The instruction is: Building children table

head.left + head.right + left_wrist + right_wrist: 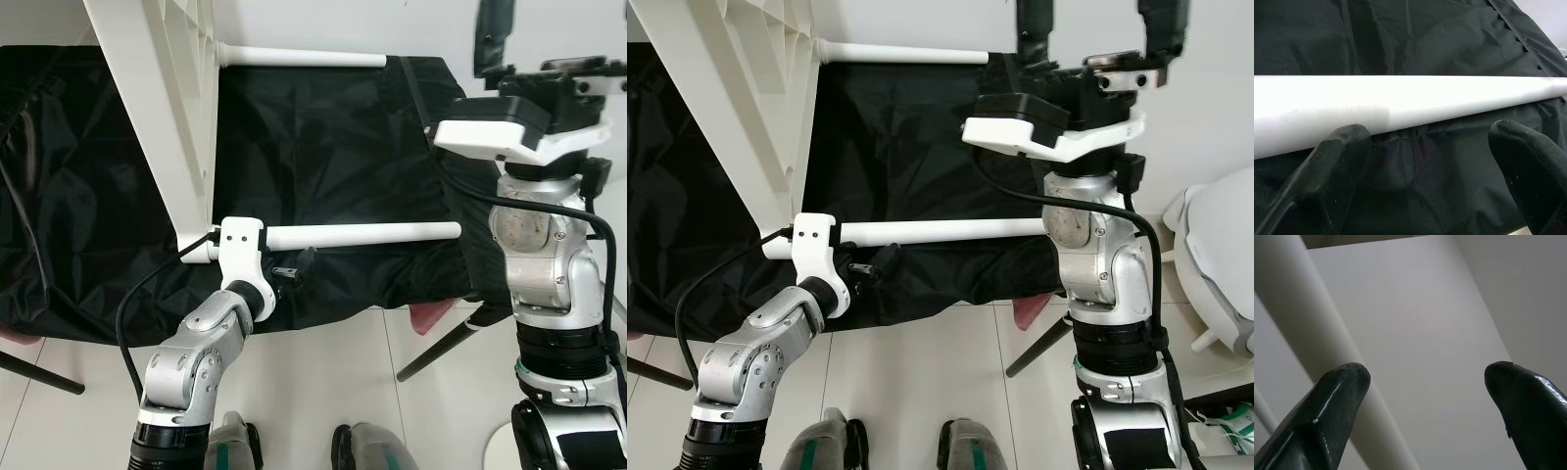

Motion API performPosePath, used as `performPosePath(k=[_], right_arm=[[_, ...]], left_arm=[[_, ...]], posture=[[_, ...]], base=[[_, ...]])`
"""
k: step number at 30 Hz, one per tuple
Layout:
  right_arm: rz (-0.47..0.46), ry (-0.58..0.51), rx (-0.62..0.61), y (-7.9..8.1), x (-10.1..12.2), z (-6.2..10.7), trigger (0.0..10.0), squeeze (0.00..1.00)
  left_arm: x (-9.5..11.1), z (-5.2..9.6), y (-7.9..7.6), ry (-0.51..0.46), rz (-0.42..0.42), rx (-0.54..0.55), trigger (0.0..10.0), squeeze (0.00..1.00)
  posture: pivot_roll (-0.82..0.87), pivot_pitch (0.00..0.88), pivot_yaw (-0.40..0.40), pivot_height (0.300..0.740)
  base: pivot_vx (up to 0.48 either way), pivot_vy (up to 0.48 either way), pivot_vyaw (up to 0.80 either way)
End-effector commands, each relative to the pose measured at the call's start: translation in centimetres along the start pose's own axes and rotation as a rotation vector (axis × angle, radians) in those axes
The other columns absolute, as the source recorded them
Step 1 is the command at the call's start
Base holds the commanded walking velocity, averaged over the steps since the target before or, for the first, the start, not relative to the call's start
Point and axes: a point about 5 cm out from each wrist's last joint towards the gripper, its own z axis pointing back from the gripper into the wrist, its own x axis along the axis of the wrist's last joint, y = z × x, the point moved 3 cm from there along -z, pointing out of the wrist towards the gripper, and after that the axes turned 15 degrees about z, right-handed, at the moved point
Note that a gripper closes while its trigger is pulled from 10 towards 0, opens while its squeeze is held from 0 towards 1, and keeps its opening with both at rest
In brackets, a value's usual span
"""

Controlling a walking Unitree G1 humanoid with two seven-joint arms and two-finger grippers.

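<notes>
Leg (372, 233), white, stiff, probably light and slippery, best gripped near tabletop (147, 117); left gripper (1425, 147) wide beside it, right gripper (1425, 382) wide.

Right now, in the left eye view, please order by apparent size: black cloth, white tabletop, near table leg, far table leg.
1. black cloth
2. white tabletop
3. near table leg
4. far table leg; it lies farther away, so its true size may equal the near one's.
</notes>
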Motion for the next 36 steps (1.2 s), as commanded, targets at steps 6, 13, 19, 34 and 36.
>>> performPosePath(k=[6,13,19,34,36], right_arm=[[-0.042,-0.036,0.134,2.1,0.5,0.9,10.0,0.00],[-0.032,-0.033,0.138,2.0,0.2,0.5,10.0,0.00],[-0.014,-0.037,0.127,1.6,-0.4,-1.1,10.0,0.00],[-0.030,-0.074,0.220,3.4,0.1,-3.2,10.0,0.00],[-0.027,-0.082,0.232,3.5,0.2,-3.4,10.0,0.00]], left_arm=[[0.1,-0.4,-1.5,-0.030,0.048,-0.045,10.0,0.00],[0.1,-0.3,-1.4,-0.030,0.049,-0.042,10.0,0.00],[0.2,-0.4,-1.6,-0.029,0.048,-0.050,10.0,0.00],[0.3,-0.2,-1.6,-0.035,0.048,-0.045,10.0,0.00],[0.3,-0.2,-1.6,-0.035,0.048,-0.044,10.0,0.00]], posture=[[-0.09,0.081,0.000,0.740],[-0.10,0.087,0.003,0.740],[-0.10,0.086,0.007,0.740],[-0.09,0.090,0.005,0.740],[-0.09,0.090,0.005,0.740]], base=[[0.000,0.000,0.00],[0.000,0.000,0.00],[0.000,0.000,0.00],[0.000,0.000,0.00],[0.000,0.000,0.00]])
